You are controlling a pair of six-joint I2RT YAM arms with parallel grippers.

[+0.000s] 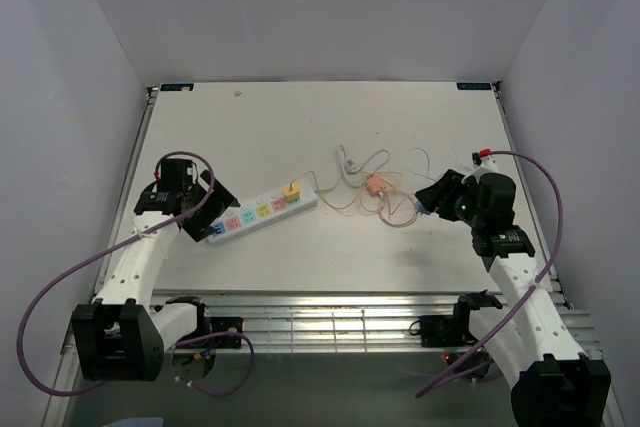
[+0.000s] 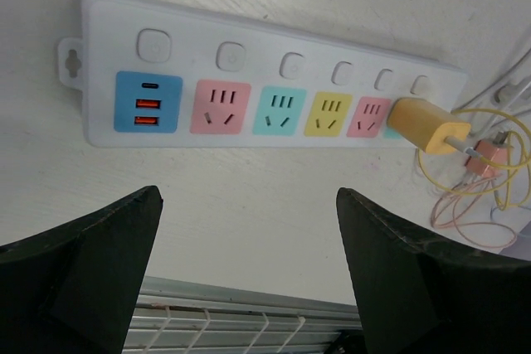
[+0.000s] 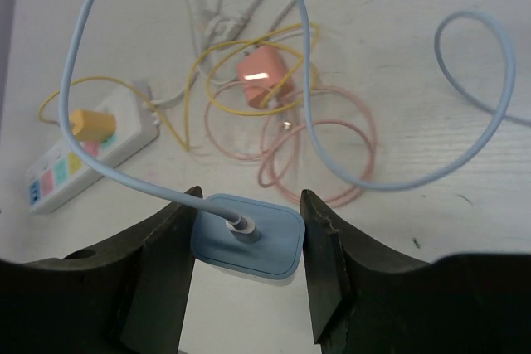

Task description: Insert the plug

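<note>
On the white tabletop (image 1: pixel 400 127), toward the left, a long white power strip (image 1: pixel 262 211) with pink, teal and yellow sockets. Already stuck in its right end, a yellow plug (image 1: pixel 291 190) with a yellow cord. Just by the left end of the strip, the left pincer (image 2: pixel 249 196), spread wide, gripping nothing, hanging over bare tabletop beside the strip and not touching it. Over on the right, well apart from the strip, the right pincer (image 3: pixel 249 230), closed narrow around a blue plug (image 3: pixel 246 242), one finger on each side. Out of the top of the blue plug, a light blue cord (image 3: pixel 309 80) looping over the tabletop. Between strip and blue plug, a pink plug (image 3: pixel 264 79) lying in a tangle of pink and yellow cords.
</note>
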